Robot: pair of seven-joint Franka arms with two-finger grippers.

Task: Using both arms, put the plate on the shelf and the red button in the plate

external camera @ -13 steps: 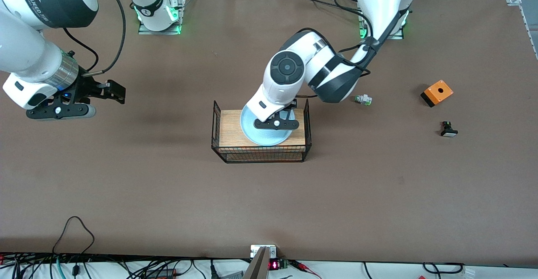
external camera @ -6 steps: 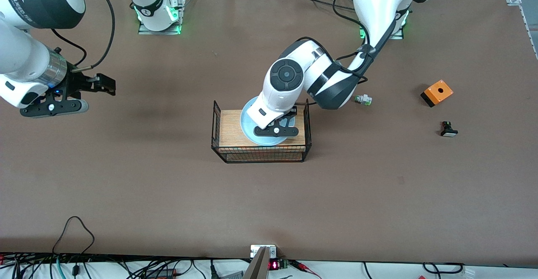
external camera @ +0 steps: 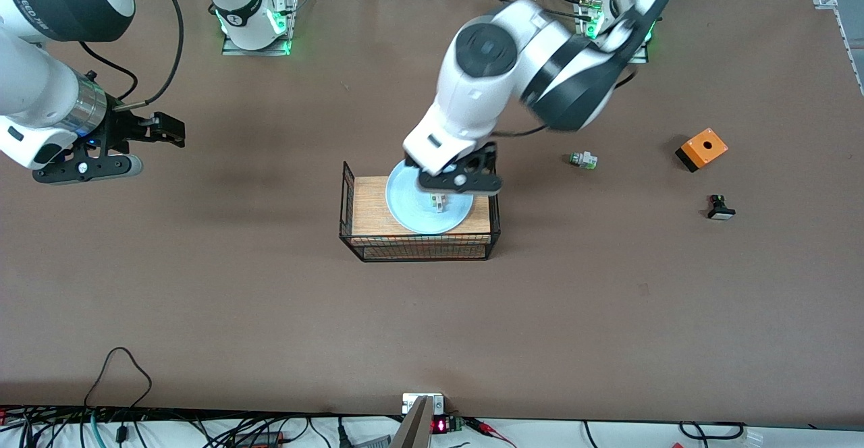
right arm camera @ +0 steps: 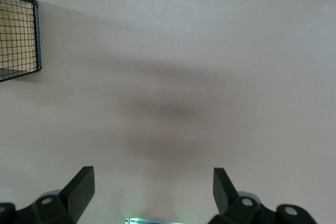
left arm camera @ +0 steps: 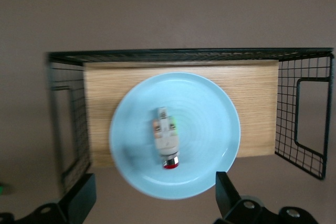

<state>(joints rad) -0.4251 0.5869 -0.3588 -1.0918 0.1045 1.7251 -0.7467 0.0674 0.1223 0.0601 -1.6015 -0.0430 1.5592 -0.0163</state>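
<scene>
Fingers spread wide, the left gripper [external camera: 460, 183] hangs over the plate [external camera: 412, 208], where the red button [left arm camera: 167, 142] lies. That plate sits on the wire rack's [external camera: 351, 229] wooden top. Off toward its own end, the right gripper [external camera: 86, 167] waits above bare table, fingers apart.

Left gripper [external camera: 460, 181] raised mid-table, spread wide (empty), right gripper [external camera: 84, 168] waiting, spread

Wide brown matte desk [external camera: 270, 313] under even overhead light with soft blurred shadows, pale floor past its corners, a tangle of black cables [external camera: 121, 428] along a white strip at the edge nearest the front camera.
</scene>
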